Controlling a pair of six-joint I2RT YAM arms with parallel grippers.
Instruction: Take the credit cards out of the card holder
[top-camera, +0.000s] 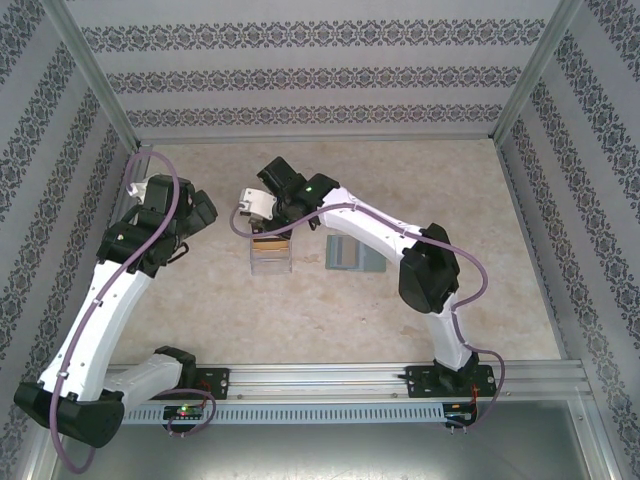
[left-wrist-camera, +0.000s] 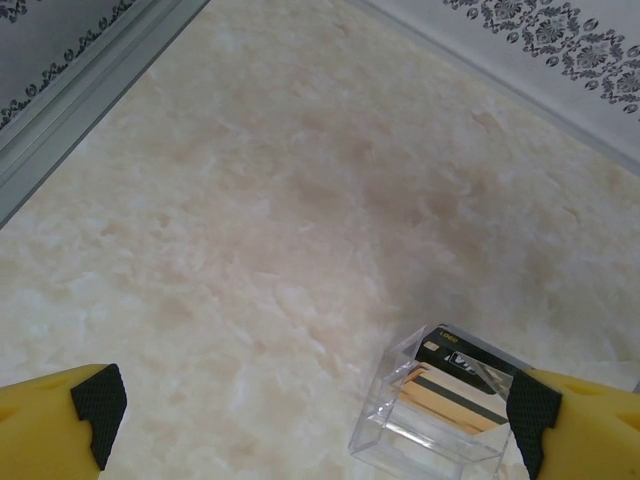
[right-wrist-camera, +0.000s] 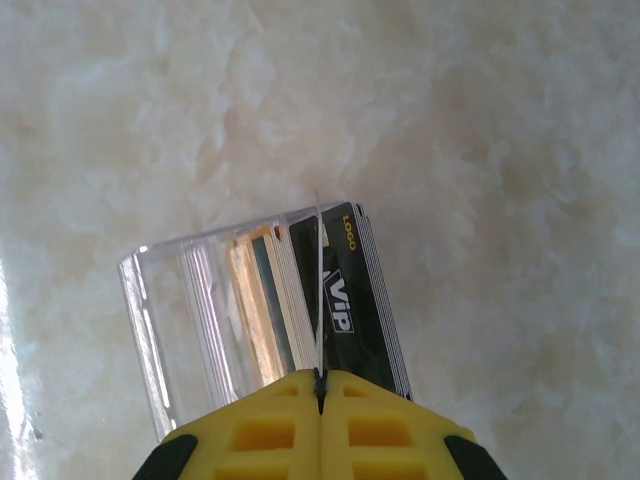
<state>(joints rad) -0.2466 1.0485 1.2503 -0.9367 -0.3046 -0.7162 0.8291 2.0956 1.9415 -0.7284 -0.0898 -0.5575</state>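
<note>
Credit card (right-wrist-camera: 318, 290) — we are pinching it edge-on in our right gripper (right-wrist-camera: 320, 385), over the clear box (right-wrist-camera: 200, 320); wallet (top-camera: 346, 256) lying just right, left gripper (left-wrist-camera: 315, 415) spread.

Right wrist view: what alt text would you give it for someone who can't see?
Two yellow fingers, pressed together, pinch what looks like a thin card seen edge-on over a clear plastic box of cards, a black VIP card among them. Beneath is a pale marbled table.
</note>
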